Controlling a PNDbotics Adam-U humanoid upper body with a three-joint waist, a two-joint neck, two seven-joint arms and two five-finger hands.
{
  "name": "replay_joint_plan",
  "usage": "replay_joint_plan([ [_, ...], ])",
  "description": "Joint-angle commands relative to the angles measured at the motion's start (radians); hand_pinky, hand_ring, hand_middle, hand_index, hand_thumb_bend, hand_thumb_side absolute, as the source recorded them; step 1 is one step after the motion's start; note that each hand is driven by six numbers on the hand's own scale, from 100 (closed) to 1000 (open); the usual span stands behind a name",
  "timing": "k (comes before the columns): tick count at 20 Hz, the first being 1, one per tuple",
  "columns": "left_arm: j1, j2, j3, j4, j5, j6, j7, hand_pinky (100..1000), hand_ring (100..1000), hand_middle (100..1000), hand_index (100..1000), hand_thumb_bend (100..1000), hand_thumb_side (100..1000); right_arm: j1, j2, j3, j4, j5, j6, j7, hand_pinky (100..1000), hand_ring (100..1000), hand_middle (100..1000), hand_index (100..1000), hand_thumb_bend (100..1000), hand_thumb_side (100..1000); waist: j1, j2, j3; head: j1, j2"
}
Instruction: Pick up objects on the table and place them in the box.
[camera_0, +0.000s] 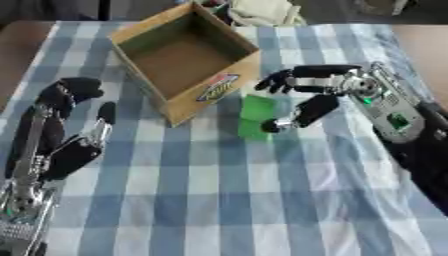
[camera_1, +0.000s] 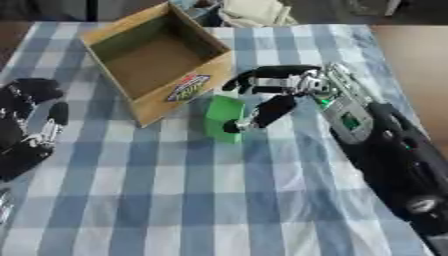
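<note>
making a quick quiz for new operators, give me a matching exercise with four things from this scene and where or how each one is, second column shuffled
Things:
1. cardboard box
2. green object
3. left hand
4. right hand

Places or states:
A. at the view's left side, idle above the checked cloth
B. open on top, nothing visible inside, at the far side of the table
C. reaching in from the right, thumb and fingers spread by the green object
D. on the cloth just right of the box's near corner

Pairs: 1-B, 2-D, 3-A, 4-C
</note>
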Motion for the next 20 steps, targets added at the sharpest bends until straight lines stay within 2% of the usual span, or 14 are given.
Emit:
replay_joint_plan([
  [1,-0.008,0.003,-0.001,-0.012,0.000,-0.002,-0.003,848,716,688,722,306,330,-0.023,-0.004,-0.010,0.011,0.023,0.000,-0.009,878,923,944,1000,472,730,0.004,-0.016,0.001,-0.002,0.009],
  [13,-0.007,0.002,-0.001,-0.012,0.001,-0.002,-0.005,847,714,688,721,306,333,-0.021,0.018,-0.021,0.086,0.094,-0.007,-0.050,882,923,940,980,473,716,0.007,-0.015,0.002,-0.004,0.010],
  [20,-0.006,0.002,-0.001,-0.011,0.001,-0.002,-0.005,847,714,688,721,307,333,-0.020,0.022,-0.021,0.095,0.117,-0.017,-0.063,887,924,939,899,463,682,0.008,-0.015,0.002,-0.004,0.014],
])
